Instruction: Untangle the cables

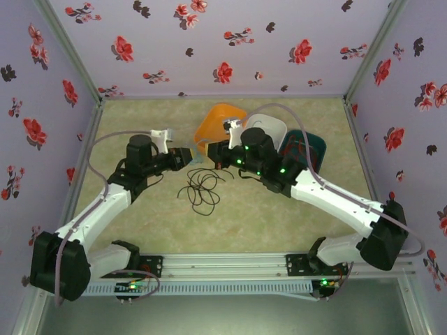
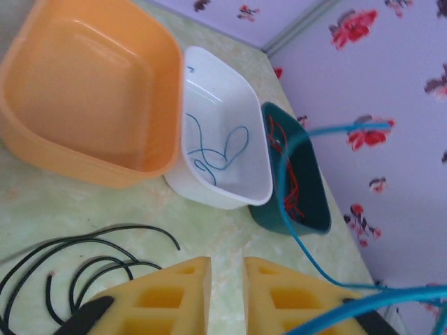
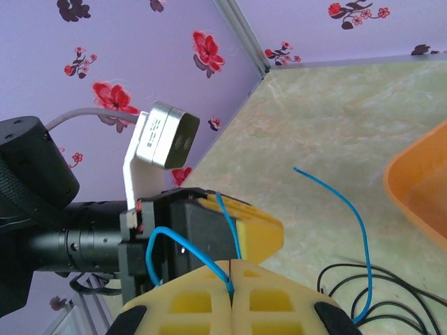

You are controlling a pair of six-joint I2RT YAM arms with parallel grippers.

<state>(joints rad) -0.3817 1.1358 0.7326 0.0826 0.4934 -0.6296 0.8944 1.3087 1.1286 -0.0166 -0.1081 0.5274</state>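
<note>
Right hand (image 3: 230, 276) pinches thin blue cable (image 3: 356, 230); left hand (image 2: 227, 264) slightly spread; black cable (image 1: 202, 188) coiled.

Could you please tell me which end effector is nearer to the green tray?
Right. The right end effector sits left of the green tray, in front of the orange tray; the left end effector is even farther left.

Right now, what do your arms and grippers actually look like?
The left arm and right arm have white links, black joints and a pale grey cable each. Green lights dot the right one. The left gripper and right gripper have blocky yellow fingers.
</note>
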